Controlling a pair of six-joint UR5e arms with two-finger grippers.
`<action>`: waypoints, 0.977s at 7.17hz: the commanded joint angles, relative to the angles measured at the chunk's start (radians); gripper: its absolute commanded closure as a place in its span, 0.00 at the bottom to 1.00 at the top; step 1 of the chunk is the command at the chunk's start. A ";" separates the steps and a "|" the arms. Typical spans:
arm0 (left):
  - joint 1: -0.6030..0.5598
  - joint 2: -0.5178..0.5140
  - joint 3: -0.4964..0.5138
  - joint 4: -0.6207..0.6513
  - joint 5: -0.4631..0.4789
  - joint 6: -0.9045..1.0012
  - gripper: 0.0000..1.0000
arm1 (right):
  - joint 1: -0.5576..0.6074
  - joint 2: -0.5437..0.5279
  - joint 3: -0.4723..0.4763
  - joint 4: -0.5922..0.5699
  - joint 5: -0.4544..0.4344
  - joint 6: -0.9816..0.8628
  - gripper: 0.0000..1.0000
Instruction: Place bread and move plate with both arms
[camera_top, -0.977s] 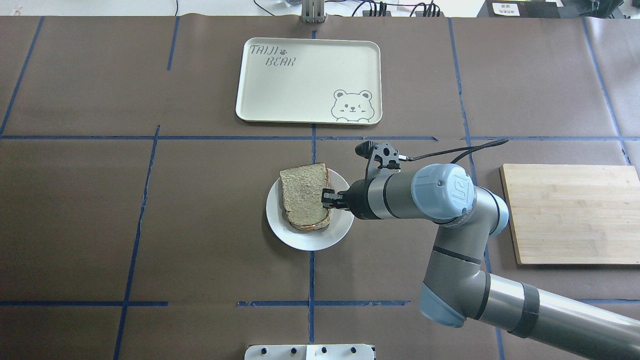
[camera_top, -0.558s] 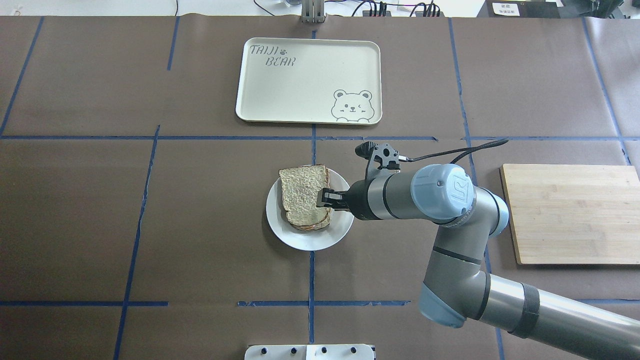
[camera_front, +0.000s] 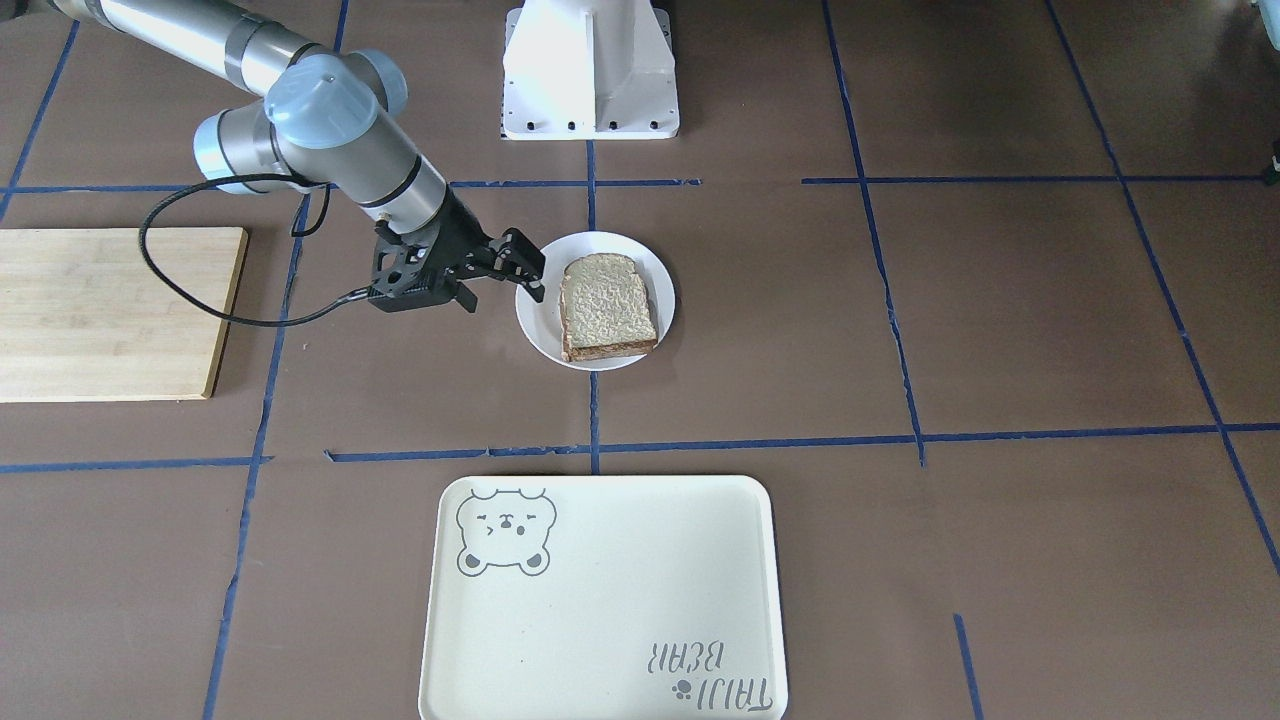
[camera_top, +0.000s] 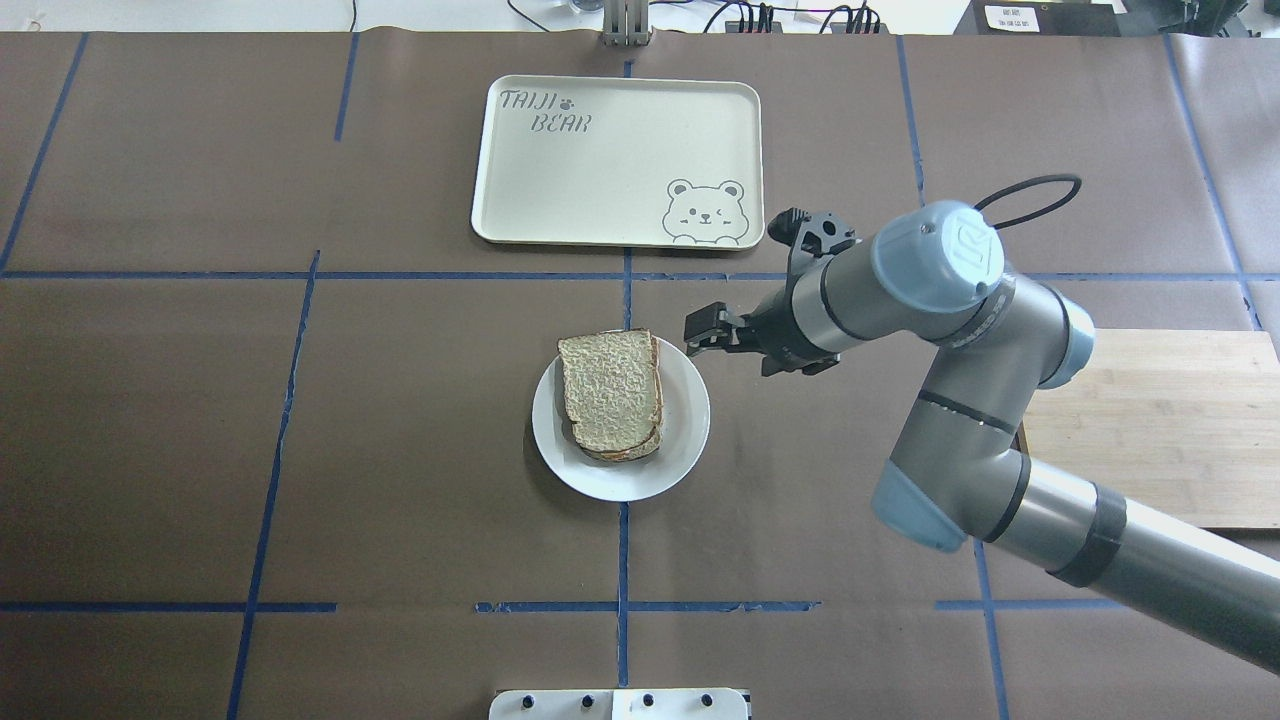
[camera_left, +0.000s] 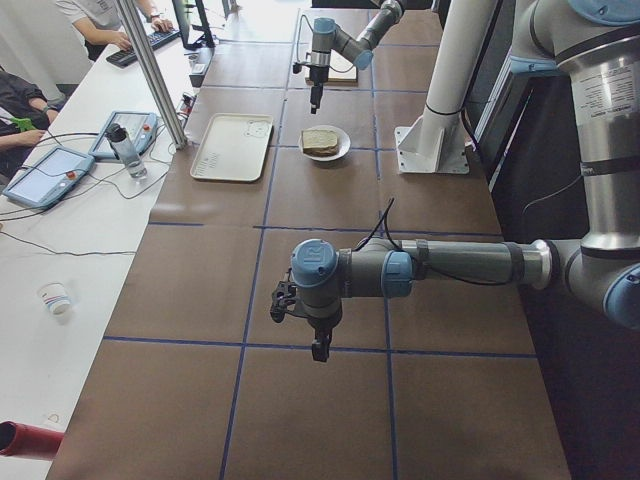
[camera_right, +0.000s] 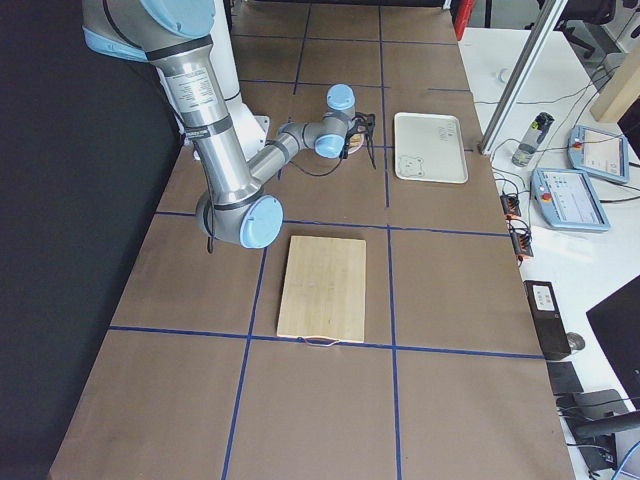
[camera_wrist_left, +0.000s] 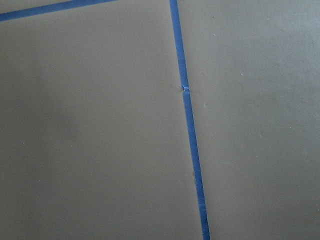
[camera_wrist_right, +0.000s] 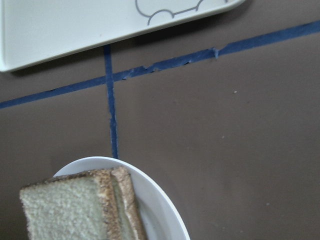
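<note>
The bread (camera_top: 610, 390) lies flat on top of another slice on the small white plate (camera_top: 685, 430) at mid-table. It also shows in the front view (camera_front: 605, 312) on the plate (camera_front: 535, 320), and in the right wrist view (camera_wrist_right: 65, 210) on the plate (camera_wrist_right: 157, 200). My right gripper (camera_top: 700, 333) hovers beside the plate's far right rim, open and empty, clear of the bread; it also shows in the front view (camera_front: 505, 285). My left gripper (camera_left: 318, 340) shows only in the left side view, far from the plate; I cannot tell whether it is open or shut.
A cream tray with a bear drawing (camera_top: 615, 160) lies beyond the plate. A wooden cutting board (camera_top: 1150, 420) lies at the right, partly under my right arm. The white robot base (camera_front: 590, 60) stands at the near edge. Blue tape lines cross the brown table.
My right gripper has let go of the bread, lifted and drawn back toward the far right of the plate. The bread stays on the plate.
</note>
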 joint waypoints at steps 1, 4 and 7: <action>0.000 -0.033 -0.001 0.000 -0.003 -0.006 0.00 | 0.180 -0.035 0.016 -0.247 0.159 -0.365 0.00; 0.000 -0.133 0.010 -0.040 -0.005 -0.003 0.00 | 0.450 -0.229 0.011 -0.353 0.251 -0.933 0.00; 0.000 -0.248 0.067 -0.029 -0.035 -0.018 0.00 | 0.750 -0.364 0.040 -0.565 0.314 -1.494 0.00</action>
